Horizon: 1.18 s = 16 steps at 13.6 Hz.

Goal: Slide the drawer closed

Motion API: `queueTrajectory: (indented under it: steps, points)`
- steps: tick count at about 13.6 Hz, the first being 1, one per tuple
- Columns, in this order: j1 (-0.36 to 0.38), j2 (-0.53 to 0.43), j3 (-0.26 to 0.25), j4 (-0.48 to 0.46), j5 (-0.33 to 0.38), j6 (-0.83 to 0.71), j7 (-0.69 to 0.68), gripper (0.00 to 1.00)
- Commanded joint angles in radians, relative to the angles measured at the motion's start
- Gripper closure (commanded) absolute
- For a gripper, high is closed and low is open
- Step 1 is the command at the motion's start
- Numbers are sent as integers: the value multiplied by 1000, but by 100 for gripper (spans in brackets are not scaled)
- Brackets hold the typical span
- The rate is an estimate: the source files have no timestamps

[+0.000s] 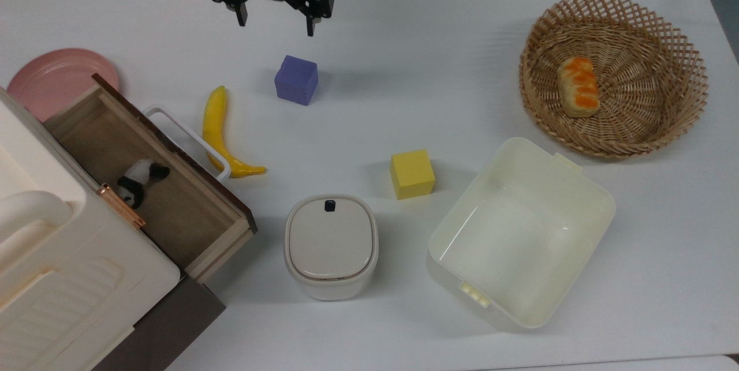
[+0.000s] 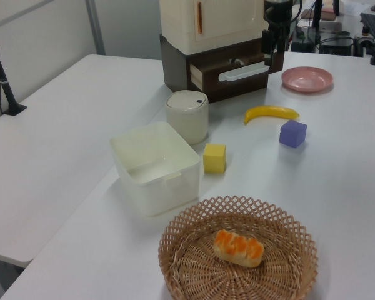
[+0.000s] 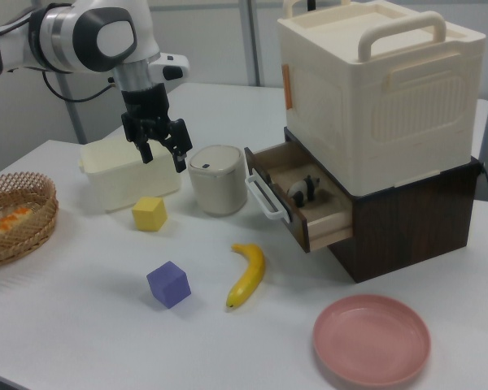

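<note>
The drawer (image 1: 190, 215) stands pulled out of the dark brown cabinet at the top view's left, its light wooden inside showing. Its dark front panel carries a white loop handle (image 1: 187, 140), and a small black-and-white panda toy (image 1: 138, 177) lies inside. The right view shows the same drawer (image 3: 325, 213) and handle (image 3: 260, 195), and the left view shows the drawer (image 2: 232, 70) too. My gripper (image 1: 276, 25) hangs open and empty above the table's far edge, beyond the purple cube and well apart from the drawer. The gripper (image 3: 163, 159) appears in front of the cream tub in the right view, with its fingers spread.
A banana (image 1: 219, 134) lies just in front of the handle. A purple cube (image 1: 296, 79), a yellow cube (image 1: 411, 173), a lidded canister (image 1: 330, 246), a cream tub (image 1: 519, 232), a basket (image 1: 646, 128) with bread and a pink plate (image 1: 52, 74) share the table. A cream box (image 3: 374, 89) tops the cabinet.
</note>
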<state>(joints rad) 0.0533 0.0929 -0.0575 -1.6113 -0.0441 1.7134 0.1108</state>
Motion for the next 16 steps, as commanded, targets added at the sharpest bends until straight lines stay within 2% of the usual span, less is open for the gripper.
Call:
queueTrajectory:
  steps: [1,16]
  points:
    - [0,-21,-4,-19,10,-17,-2,0]
    - [0,-19,-2,-18,12,-15,12,0]
